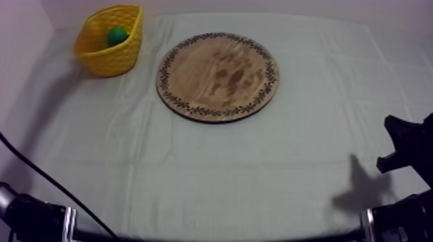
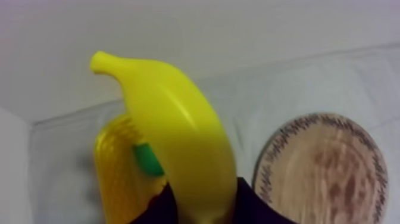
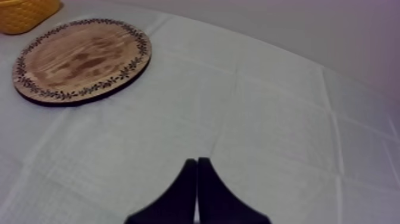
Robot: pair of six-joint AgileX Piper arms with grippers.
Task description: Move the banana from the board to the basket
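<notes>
- Two tools, one busy: the left tool (image 2: 205, 205) is clamped on the banana (image 2: 172, 149), apparently near one end, with the stalk end pointing up and away.
- The banana is off the board (image 1: 219, 77) and in the air in the left tool. From the left wrist it hangs in front of the basket (image 2: 116, 173), with the board off to one side. The board is bare.
- The basket sits at the far left corner of the tabletop (image 1: 225, 180). A small green object (image 1: 116, 35) lies inside; I can't tell what kind.
- The right tool (image 3: 197, 173) is closed on nothing, fingers together, near the right edge of the tabletop and well apart from the board. Leave it there.
- Step in hand, my read: carry and drop. Pick is done, place is not yet done.
- To do it well: centre the banana's middle over the basket opening, not the rim. It looks long against the opening, so go in end-first or along the widest span.
- Get the low end inside the walls before releasing. The basket looks light, so a rim bump could tip or shove it.
- An off-centre grip means swing, so move slowly.
</notes>
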